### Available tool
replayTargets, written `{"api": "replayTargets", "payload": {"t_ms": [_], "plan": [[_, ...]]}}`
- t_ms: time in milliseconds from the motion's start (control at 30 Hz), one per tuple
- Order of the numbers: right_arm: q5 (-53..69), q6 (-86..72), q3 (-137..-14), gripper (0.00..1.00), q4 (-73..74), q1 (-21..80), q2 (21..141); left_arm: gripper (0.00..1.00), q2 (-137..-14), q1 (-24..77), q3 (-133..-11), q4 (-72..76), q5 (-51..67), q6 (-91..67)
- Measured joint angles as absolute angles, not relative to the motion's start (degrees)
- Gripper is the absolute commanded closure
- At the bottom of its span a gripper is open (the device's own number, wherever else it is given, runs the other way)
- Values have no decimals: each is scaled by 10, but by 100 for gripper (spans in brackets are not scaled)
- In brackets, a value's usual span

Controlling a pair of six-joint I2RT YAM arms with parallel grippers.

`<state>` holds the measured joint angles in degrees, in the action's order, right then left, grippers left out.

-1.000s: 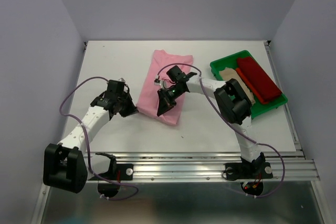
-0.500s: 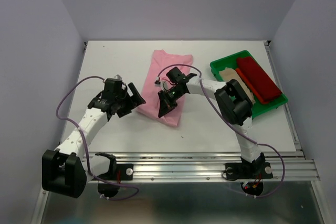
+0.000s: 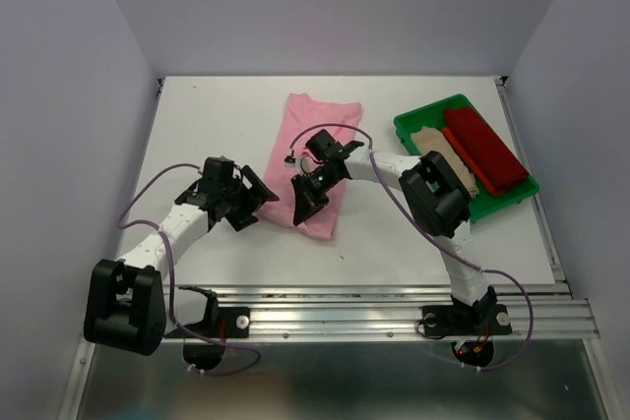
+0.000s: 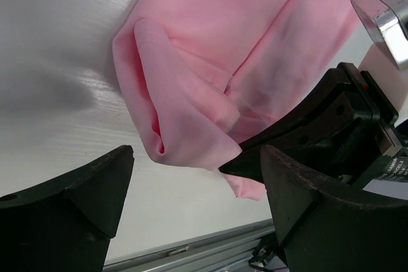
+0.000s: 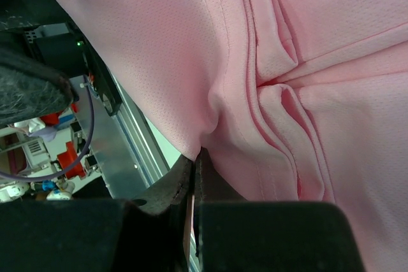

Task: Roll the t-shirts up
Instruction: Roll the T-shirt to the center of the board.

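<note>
One pink shirt [image 3: 320, 130] lies on the table [image 3: 197, 125], limp and thin enough that I'd expect it to slump, so with my right claw [image 3: 301, 211] pinched on its near hem and my left claw [image 3: 254, 206] gaping just beside it, I'd take the folded near-left corner.

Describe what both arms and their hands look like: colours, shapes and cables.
The two are alike. The left arm and right arm have white tubular links joined by bulky black joint housings. A thin purple cable loops loosely along each arm. The left hand and right hand are black, each with two wedge-shaped fingers tapering to blunt tips. No readable markings show.
</note>
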<state>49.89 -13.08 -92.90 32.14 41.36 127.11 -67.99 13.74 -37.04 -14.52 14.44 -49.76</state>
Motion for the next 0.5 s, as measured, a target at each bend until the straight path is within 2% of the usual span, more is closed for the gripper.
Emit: {"api": "replayTargets", "payload": {"t_ms": [167, 300, 433, 500], "plan": [[499, -131, -929, 99, 321, 414, 1271, 20, -697, 122, -361, -116, 152, -528], [499, -131, -929, 99, 321, 414, 1271, 22, -722, 111, -361, -97, 155, -537], [499, -131, -929, 99, 321, 414, 1271, 31, -745, 106, -361, -86, 155, -538], [499, -131, -928, 99, 321, 414, 1271, 43, -747, 105, -361, -82, 156, -538]]}}
